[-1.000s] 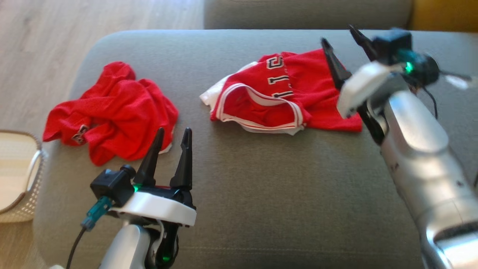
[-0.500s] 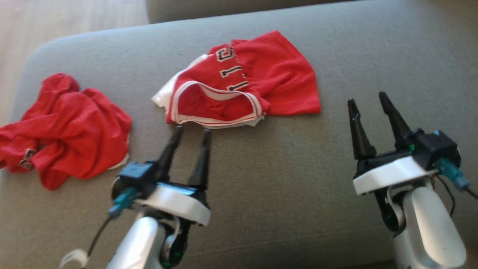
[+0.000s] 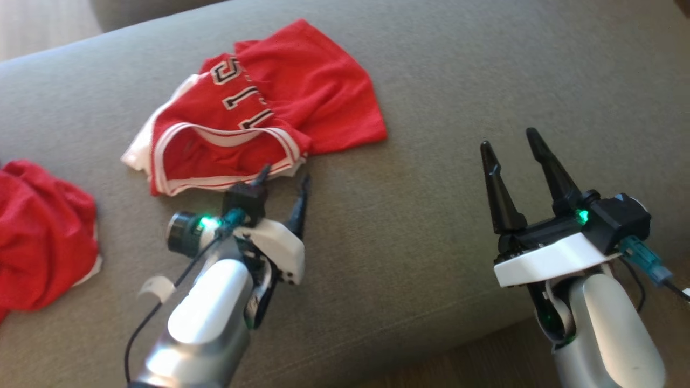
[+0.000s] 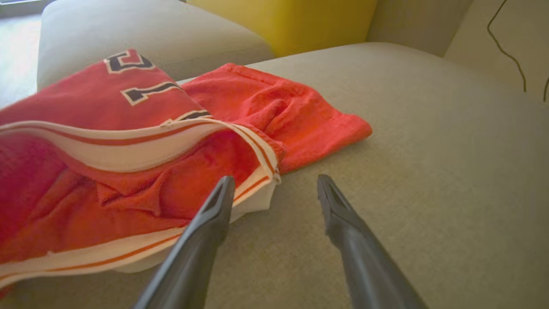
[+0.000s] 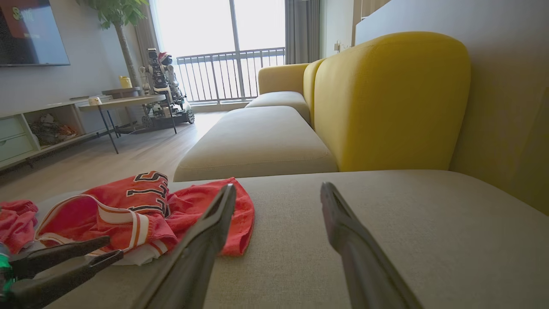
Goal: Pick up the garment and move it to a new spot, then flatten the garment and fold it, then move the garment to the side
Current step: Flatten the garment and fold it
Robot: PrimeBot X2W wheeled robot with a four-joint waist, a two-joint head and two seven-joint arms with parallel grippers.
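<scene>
The garment (image 3: 302,102), a red jersey with white trim and black lettering, lies rumpled on the grey sofa cushion (image 3: 431,81). The left gripper (image 3: 284,177) stands at its near hem with its jaws wide and holding nothing. One fingertip is over the striped edge, the other over bare cushion. The right gripper (image 3: 508,139) hovers well apart to the right, also spread wide and empty. Another red cloth (image 3: 43,231) lies crumpled further left.
</scene>
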